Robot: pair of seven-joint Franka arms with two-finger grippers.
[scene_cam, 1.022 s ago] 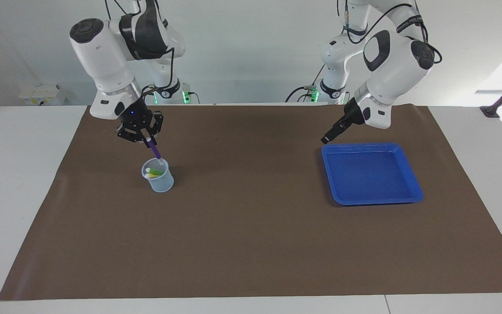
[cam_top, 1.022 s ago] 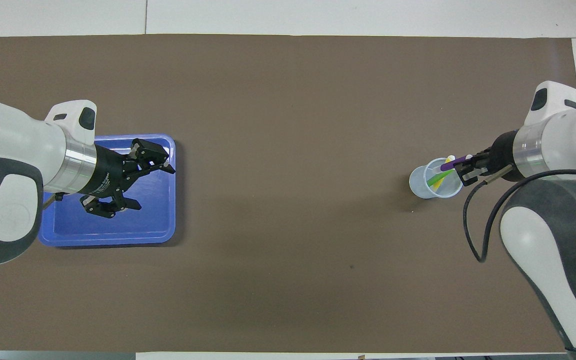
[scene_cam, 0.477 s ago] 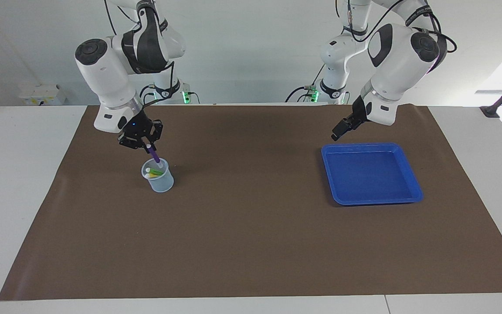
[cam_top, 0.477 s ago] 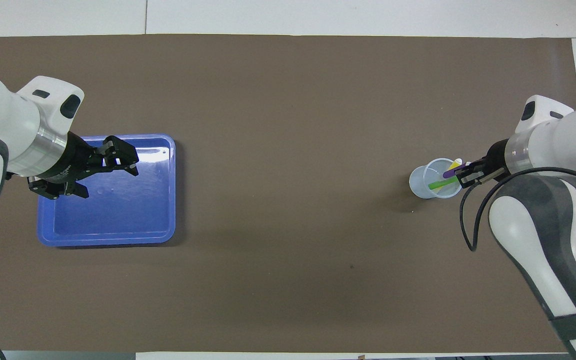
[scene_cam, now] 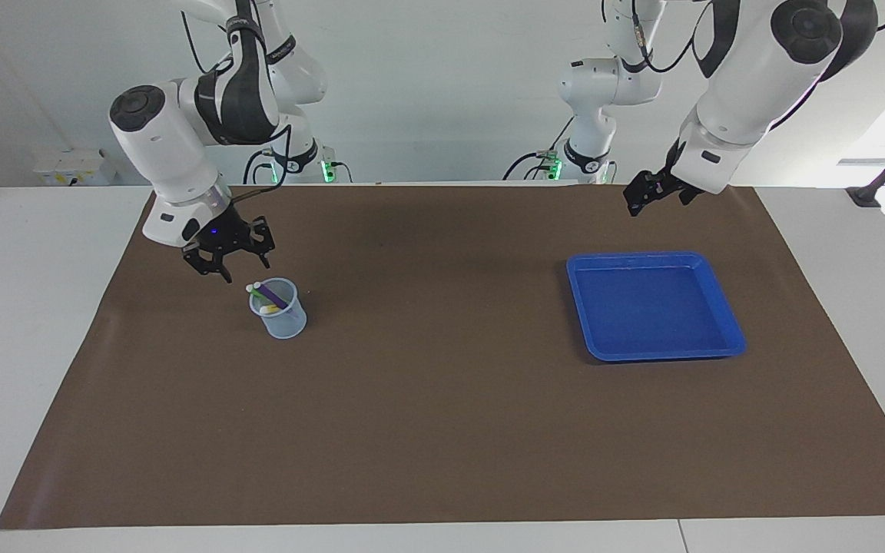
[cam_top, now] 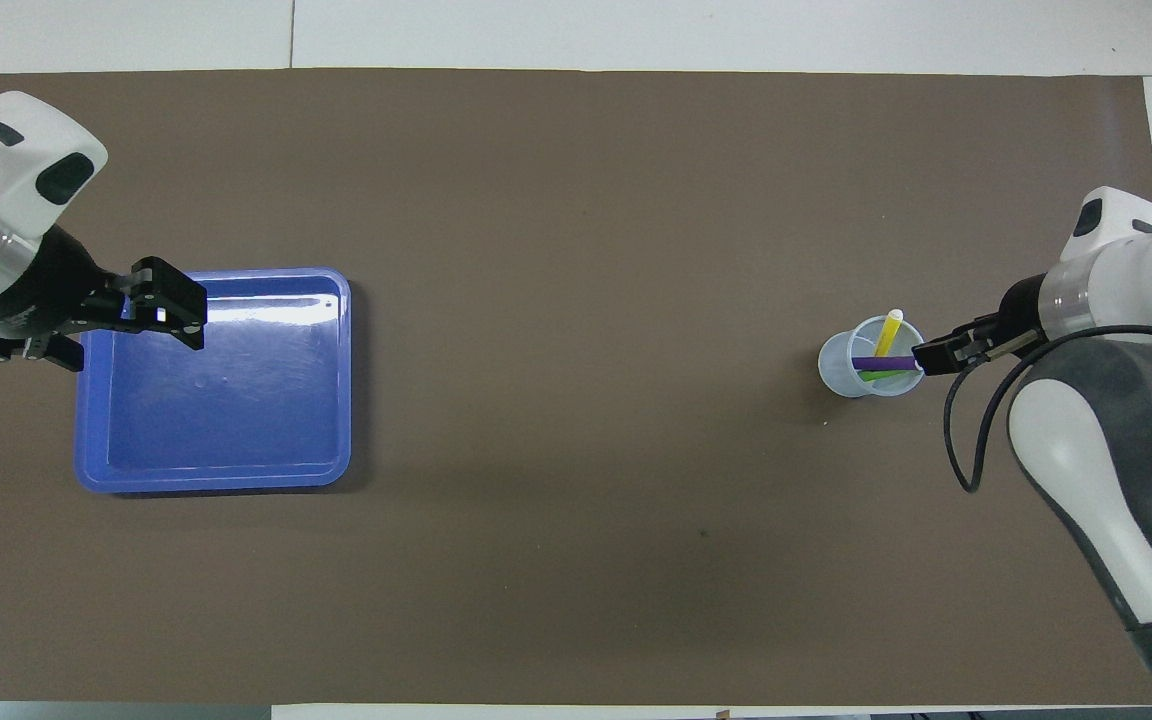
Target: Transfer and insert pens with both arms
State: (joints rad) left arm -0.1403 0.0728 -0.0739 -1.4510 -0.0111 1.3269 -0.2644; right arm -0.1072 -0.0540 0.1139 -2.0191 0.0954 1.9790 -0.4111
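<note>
A clear plastic cup point(scene_cam: 281, 316) stands on the brown mat toward the right arm's end of the table. The purple pen point(scene_cam: 276, 296) leans in it with the green pen point(scene_cam: 255, 289) and the yellow pen point(scene_cam: 267, 309). In the overhead view the cup point(cam_top: 839, 362) holds the yellow pen point(cam_top: 889, 332), the purple pen point(cam_top: 881, 362) and the green pen point(cam_top: 881, 376). My right gripper point(scene_cam: 229, 265) is open and empty, just above and beside the cup's rim; it also shows in the overhead view point(cam_top: 936, 355). My left gripper point(scene_cam: 648, 196) is open and empty, raised over the mat by the blue tray.
An empty blue tray point(scene_cam: 654, 257) lies on the mat toward the left arm's end; in the overhead view its rim point(cam_top: 236, 273) is partly covered by my left gripper point(cam_top: 164, 305). The brown mat point(scene_cam: 442, 399) covers most of the white table.
My right gripper let go of the purple pen, which dropped into the cup, and drew back a little. My left arm rose and pulled back from over the tray toward its base.
</note>
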